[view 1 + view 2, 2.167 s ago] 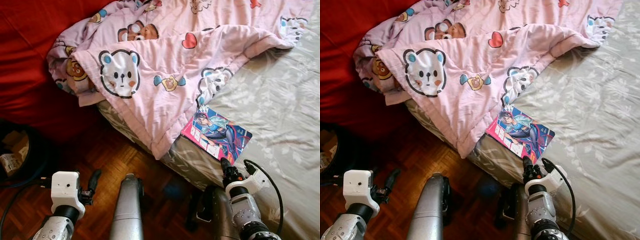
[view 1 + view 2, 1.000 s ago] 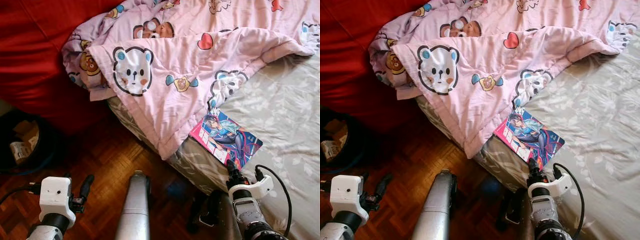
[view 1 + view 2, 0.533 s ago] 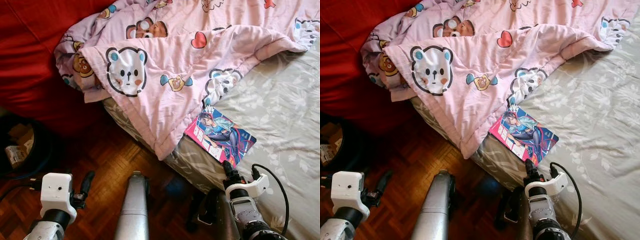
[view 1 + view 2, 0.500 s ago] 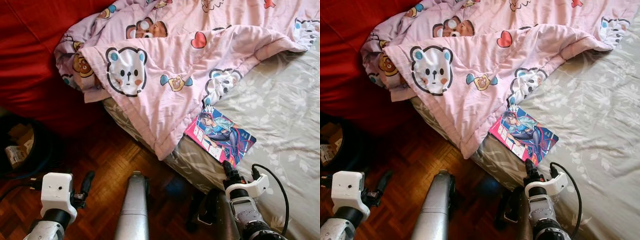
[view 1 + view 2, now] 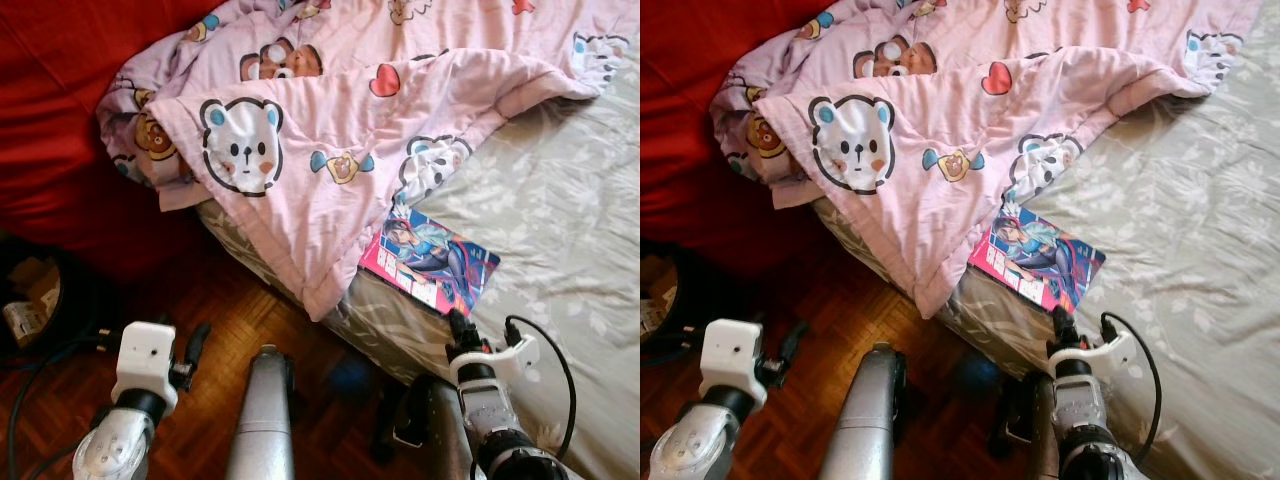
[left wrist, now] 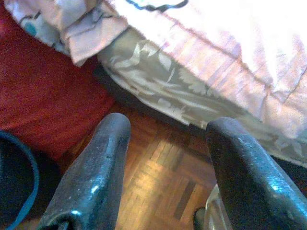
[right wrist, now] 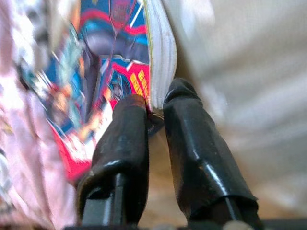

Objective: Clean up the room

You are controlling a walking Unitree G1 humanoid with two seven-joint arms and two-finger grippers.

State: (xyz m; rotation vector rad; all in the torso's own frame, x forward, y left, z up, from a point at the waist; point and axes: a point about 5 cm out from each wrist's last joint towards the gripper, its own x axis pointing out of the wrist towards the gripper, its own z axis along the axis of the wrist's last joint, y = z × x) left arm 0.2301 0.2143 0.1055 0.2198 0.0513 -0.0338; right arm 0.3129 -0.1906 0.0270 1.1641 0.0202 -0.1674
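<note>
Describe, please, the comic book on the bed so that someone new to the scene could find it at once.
Start at the bed with the grey leaf-patterned sheet and follow the pink bear-print quilt to its lower edge near the mattress side. The comic book lies there, one corner tucked under the quilt, another between the fingers of the right end effector. Its glossy pink-and-blue cover with a drawn figure stands out from the soft bedding.

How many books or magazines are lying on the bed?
1. A colourful comic book lies on the grey sheet beside the pink blanket's edge. The blanket could hide more.
</note>
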